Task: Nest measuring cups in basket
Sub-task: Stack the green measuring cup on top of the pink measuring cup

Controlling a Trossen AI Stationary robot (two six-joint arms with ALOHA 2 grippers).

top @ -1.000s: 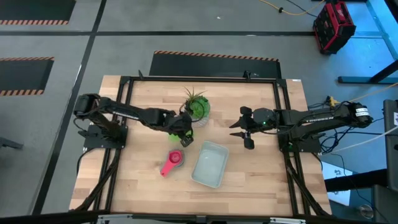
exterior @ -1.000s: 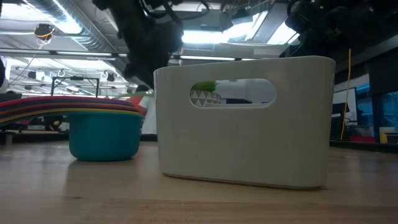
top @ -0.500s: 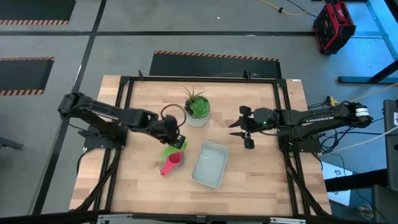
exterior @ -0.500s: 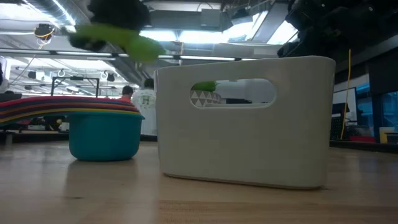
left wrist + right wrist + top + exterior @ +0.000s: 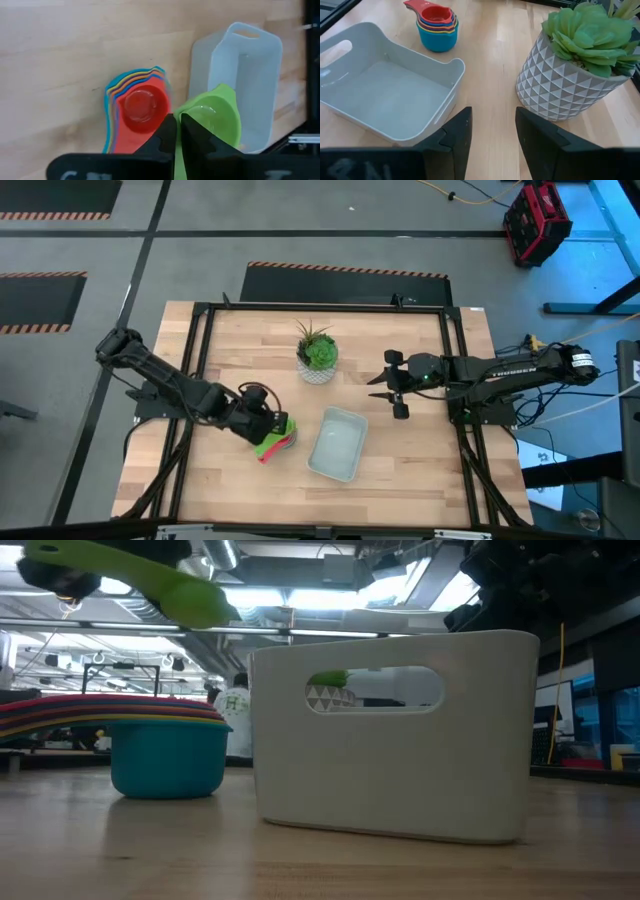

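From my remote station: the pale basket [image 5: 390, 735] stands nearest on the light wooden desk [image 5: 400, 465], empty, with the nested stack of measuring cups [image 5: 281, 439] just beside it. My left pincer [image 5: 176, 131], clamped on the green measuring cup [image 5: 216, 118], hovers above that stack. Farther back sits a white patterned pot with a green succulent [image 5: 317, 356]. My right pincer [image 5: 491, 131] waits beside the pot, fingers apart and holding nothing. Beyond the desk lie grey floor with orange-striped markings, a red crate [image 5: 536, 222], and a person [image 5: 236, 715] under ceiling lights.
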